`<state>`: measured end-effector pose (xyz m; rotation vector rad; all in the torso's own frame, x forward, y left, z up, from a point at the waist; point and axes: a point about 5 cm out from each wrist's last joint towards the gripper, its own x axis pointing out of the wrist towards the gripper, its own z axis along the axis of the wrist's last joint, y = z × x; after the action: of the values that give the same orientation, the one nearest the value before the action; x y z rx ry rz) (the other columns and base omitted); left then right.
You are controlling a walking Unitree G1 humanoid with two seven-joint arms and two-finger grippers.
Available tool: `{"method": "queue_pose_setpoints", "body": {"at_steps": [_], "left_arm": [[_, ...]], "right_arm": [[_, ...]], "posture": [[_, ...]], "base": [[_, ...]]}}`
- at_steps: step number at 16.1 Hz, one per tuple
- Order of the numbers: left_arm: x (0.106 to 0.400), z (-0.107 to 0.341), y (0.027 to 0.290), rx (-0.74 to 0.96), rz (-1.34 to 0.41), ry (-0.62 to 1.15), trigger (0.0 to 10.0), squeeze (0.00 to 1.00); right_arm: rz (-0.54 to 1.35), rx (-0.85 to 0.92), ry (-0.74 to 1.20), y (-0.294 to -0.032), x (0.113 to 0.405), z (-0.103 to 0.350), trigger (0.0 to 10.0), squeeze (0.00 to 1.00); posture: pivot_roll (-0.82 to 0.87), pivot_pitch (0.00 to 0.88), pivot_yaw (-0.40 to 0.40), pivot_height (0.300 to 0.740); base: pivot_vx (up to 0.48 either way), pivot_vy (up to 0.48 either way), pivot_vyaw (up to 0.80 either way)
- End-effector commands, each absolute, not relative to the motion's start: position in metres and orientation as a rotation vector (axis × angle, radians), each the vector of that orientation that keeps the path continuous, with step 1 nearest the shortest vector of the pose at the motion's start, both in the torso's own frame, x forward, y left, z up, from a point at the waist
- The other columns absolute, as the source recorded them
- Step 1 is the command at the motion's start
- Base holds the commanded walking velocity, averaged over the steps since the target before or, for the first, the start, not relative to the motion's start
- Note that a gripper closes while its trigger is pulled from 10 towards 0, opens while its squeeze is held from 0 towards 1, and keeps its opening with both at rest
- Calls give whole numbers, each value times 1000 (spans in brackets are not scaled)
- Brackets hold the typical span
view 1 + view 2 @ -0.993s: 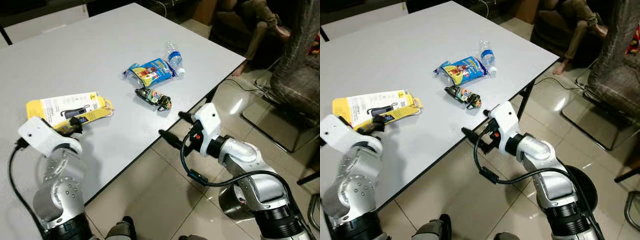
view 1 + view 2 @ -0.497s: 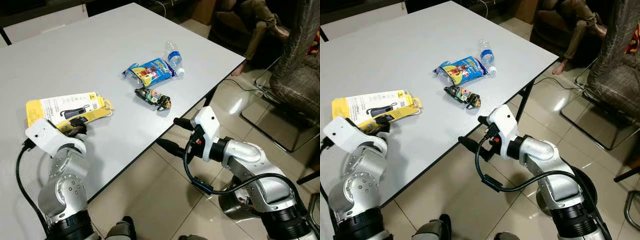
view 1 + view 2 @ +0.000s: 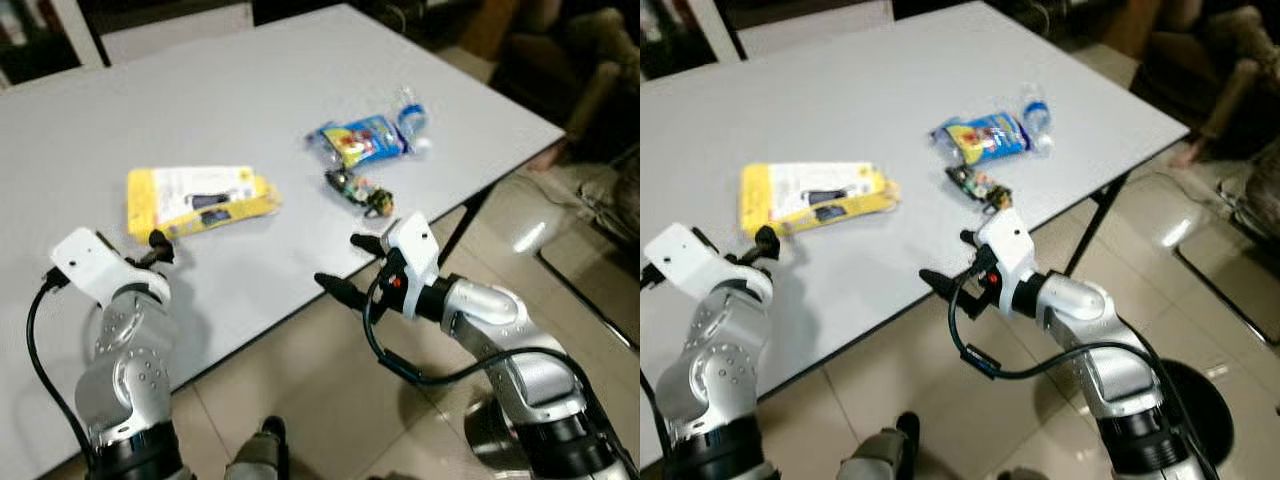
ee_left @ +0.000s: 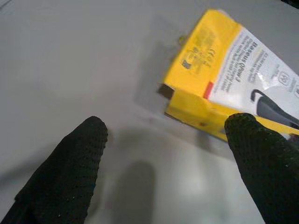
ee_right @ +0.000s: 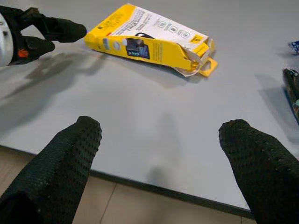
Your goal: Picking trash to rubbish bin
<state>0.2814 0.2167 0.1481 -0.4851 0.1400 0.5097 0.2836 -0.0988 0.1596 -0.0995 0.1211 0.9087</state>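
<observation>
Left gripper [image 4: 163, 154] is the nearer one to the flat yellow cardboard retail package with a white printed face [image 3: 195, 196]: it hovers low over the grey table top [image 3: 250, 90] with the package just ahead of its fingertips [image 4: 79, 154], not touching. Fingers are spread apart and empty. In the left wrist view the package's near corner sits ahead of and off toward one finger rather than centred in the gap, so I'd judge a small sideways correction is needed before closing. Package lies flat, long axis roughly across the table, from the robot's left toward the other litter, its torn flap end pointing that way. Right gripper [image 5: 163, 154] is off the table's front edge, at about edge height, fingers also wide apart and holding nothing; the yellow package is well ahead of it across bare table, with the left gripper visible to the left of it. Other trash sits further back on the right side: a small dark crumpled wrapper [image 3: 358, 190], just behind it a blue-and-yellow snack bag [image 3: 358, 142], and touching or just beside that a clear plastic bottle [image 3: 410, 110]; blur makes contact hard to call. The dark wrapper is closer to the right gripper than to the left.
</observation>
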Motion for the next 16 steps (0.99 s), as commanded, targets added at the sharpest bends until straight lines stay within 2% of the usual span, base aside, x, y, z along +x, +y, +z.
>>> {"method": "queue_pose_setpoints", "body": {"at_steps": [1,5,16], "left_arm": [[283,146,213,-471,481,145,10000,0],[284,147,213,-458,467,136,10000,0],[286,143,213,-464,463,151,10000,0]], "right_arm": [[878,-112,127,-103,286,158,10000,0],[857,-117,120,-104,288,158,10000,0],[850,-129,110,-101,287,157,10000,0]], "posture": [[-104,159,-16,740],[-109,162,-17,740],[-109,162,-7,740]], "base": [[0,0,0],[0,-71,0],[0,-421,0]]}}
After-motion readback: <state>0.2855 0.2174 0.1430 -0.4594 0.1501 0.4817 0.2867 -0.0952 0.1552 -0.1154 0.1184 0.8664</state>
